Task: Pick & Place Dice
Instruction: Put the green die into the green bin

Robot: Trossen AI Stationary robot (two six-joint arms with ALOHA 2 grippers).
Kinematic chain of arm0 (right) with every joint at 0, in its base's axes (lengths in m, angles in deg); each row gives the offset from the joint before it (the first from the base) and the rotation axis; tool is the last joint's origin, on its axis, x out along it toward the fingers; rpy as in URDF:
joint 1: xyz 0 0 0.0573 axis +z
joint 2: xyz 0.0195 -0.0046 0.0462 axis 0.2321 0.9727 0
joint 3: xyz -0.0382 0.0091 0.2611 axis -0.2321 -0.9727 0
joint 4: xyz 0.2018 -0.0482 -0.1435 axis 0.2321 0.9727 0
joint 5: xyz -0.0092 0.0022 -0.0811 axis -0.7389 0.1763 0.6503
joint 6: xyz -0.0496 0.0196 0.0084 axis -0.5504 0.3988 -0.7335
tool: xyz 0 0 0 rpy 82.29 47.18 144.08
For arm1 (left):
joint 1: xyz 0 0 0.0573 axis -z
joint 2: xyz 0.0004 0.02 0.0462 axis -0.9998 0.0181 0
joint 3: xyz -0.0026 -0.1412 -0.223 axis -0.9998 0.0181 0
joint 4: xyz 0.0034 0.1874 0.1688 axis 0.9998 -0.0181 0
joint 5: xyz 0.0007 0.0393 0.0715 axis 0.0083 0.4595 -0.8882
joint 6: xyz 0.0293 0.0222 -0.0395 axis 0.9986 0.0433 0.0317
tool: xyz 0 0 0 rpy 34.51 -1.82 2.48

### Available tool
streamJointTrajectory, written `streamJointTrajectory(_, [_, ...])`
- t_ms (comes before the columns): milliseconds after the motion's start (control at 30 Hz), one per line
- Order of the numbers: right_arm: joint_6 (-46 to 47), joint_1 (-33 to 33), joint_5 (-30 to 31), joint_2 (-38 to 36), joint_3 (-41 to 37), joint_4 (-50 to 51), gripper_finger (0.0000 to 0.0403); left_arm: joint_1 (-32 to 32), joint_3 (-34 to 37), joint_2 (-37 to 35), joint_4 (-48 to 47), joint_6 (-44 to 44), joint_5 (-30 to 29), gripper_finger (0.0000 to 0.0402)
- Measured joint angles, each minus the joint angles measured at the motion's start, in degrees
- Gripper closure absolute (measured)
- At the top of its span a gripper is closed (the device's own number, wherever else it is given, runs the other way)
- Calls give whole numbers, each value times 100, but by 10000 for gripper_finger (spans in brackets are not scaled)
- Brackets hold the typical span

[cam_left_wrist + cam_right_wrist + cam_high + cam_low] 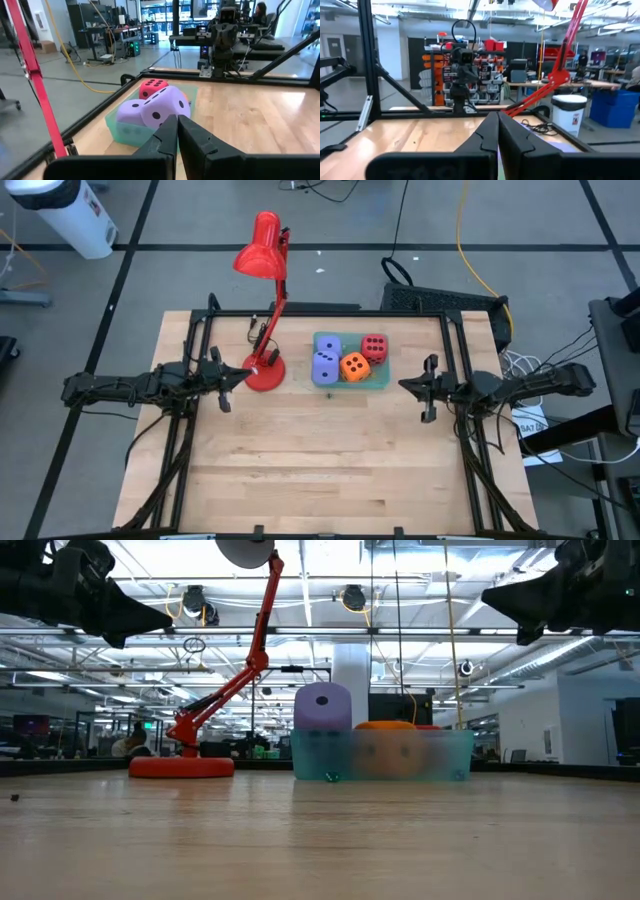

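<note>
A translucent teal tray point(384, 379) stands at the table's far middle and holds the dice: two lavender ones point(326, 367), an orange one point(354, 366) and a red one point(375, 346). In the low view one lavender die point(322, 705) sticks up above the tray wall point(440, 755). My left gripper point(240, 374) hangs shut above the table, left of the tray, pointing level toward it. My right gripper point(404, 385) hangs shut right of the tray, pointing toward it. In the left wrist view the shut fingers point(176, 122) point at the lavender dice point(160, 107) and the red die point(152, 87).
A red desk lamp stands with its round base point(265, 374) just left of the tray, under my left gripper's tip; its arm point(255, 650) leans up and away. Black frame rails point(330, 310) border the table. Bare wood point(330, 460) spreads toward the near edge.
</note>
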State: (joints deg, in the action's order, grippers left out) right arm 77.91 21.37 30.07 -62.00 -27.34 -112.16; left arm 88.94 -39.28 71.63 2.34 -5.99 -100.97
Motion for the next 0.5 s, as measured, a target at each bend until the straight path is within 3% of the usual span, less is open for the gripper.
streamJointTrajectory(133, [-422,2,122,-116,-92,3,402,-1,0,3,2,-495,164,376])
streamJointTrajectory(300, [-477,151,142,364,-12,52,402,144,0,453,277,-22,1543,376])
streamJointTrajectory(500, [-538,556,818,1466,417,-14,403,490,-13,1966,1724,70,1163,382])
